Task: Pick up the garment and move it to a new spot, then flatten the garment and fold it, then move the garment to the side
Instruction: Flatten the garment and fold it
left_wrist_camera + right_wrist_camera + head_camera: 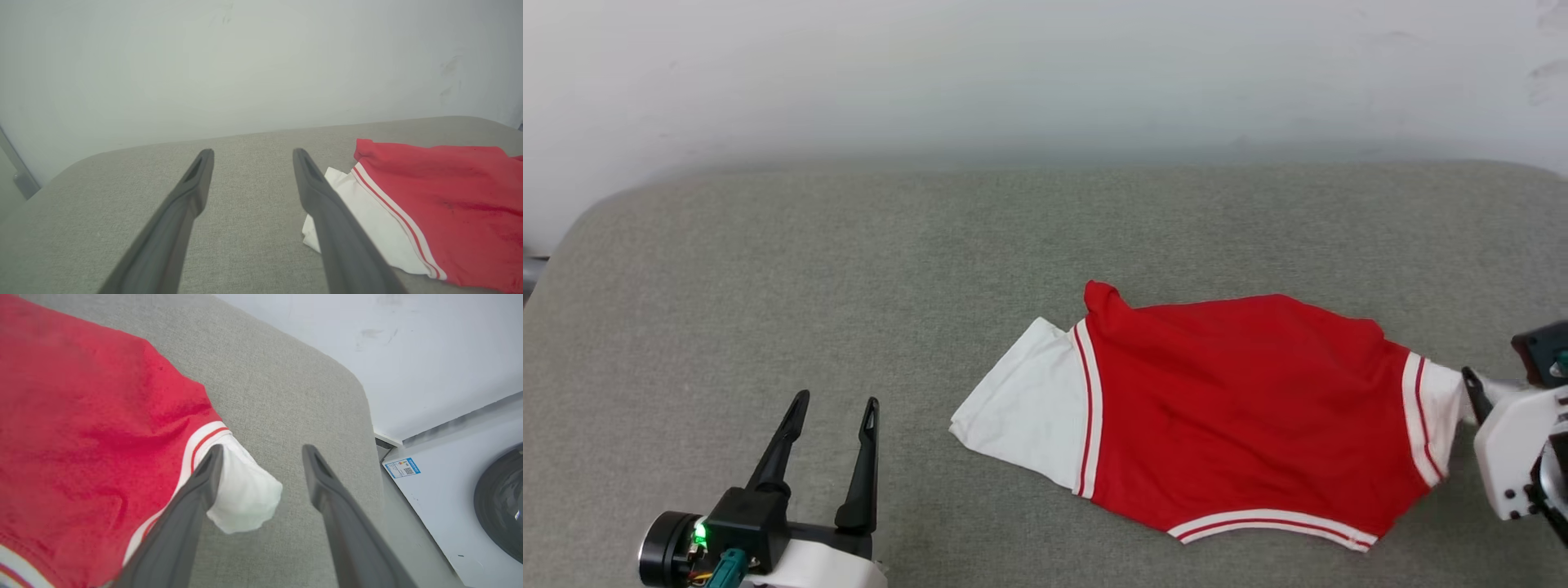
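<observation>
The right end effector (262,451) has its two fingers spread wide and grips nothing. In the right wrist view a bunched white sleeve end of the garment (81,416) lies between the fingers and touches only the finger at 9 o'clock, while the other finger is apart from the cloth. The left end effector (836,400) is also fully spread and empty. In the head view it stands at 7 o'clock, over the bare grey padded surface (768,245), well apart from the garment. The garment lies on this surface toward 4 o'clock of the head view, spread out but with wrinkles. Its red body is in the middle, one white sleeve points to 9 o'clock and the other to 3 o'clock, just at the right end effector. A white-and-red striped hem runs along its 6 o'clock edge. Behind the surface, at 12 o'clock, is a white wall (1045,73). In the right wrist view, a white machine (449,490) with a blue label stands at 3 o'clock.
</observation>
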`<state>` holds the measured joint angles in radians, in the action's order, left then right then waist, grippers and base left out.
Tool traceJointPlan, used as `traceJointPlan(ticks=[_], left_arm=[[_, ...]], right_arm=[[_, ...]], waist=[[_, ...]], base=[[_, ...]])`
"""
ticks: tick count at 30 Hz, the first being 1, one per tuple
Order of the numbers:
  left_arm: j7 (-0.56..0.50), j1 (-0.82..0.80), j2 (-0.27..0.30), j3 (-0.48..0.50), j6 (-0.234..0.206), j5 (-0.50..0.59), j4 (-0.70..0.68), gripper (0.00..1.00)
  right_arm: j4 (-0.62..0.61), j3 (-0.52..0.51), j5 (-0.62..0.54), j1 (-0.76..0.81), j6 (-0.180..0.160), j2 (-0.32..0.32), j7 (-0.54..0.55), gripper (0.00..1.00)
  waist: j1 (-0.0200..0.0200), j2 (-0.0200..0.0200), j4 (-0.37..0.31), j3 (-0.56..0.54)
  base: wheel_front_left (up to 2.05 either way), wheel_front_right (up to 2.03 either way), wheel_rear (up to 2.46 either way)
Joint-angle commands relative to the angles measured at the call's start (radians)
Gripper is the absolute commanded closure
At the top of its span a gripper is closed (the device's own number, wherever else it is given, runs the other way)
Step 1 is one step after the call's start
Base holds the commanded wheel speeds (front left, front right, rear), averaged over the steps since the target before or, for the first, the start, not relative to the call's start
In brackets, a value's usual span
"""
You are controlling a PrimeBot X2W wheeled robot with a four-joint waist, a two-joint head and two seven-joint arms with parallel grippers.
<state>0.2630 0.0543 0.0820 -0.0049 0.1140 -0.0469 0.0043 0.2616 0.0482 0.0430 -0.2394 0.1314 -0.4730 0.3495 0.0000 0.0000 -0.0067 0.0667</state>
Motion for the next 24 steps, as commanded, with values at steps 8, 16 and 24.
traceJointPlan(ticks=[8, 16, 24], left_arm=[[0.003, 0.014, -0.008, -0.001, 0.0, 0.0, -0.019, 0.0], [0.003, -0.003, -0.011, -0.018, 0.007, -0.02, -0.005, 0.0], [-0.198, -0.081, 0.04, -0.112, 0.014, -0.066, 0.047, 0.0]], right_arm=[[-0.19, -0.159, -0.054, 0.097, -0.001, 0.195, -0.081, 0.0], [-0.291, -0.221, -0.068, 0.136, -0.001, 0.317, -0.16, 0.0], [-0.354, -0.253, -0.073, 0.153, -0.001, 0.36, -0.185, 0.0]], waist=[[0.0, 0.0, -0.035, -0.009], [0.0, 0.0, -0.056, 0.021], [0.0, 0.0, -0.074, 0.069]], base=[[0.0, 0.0, 0.0], [0.0, 0.0, 0.0], [0.0, 0.0, 0.0]])
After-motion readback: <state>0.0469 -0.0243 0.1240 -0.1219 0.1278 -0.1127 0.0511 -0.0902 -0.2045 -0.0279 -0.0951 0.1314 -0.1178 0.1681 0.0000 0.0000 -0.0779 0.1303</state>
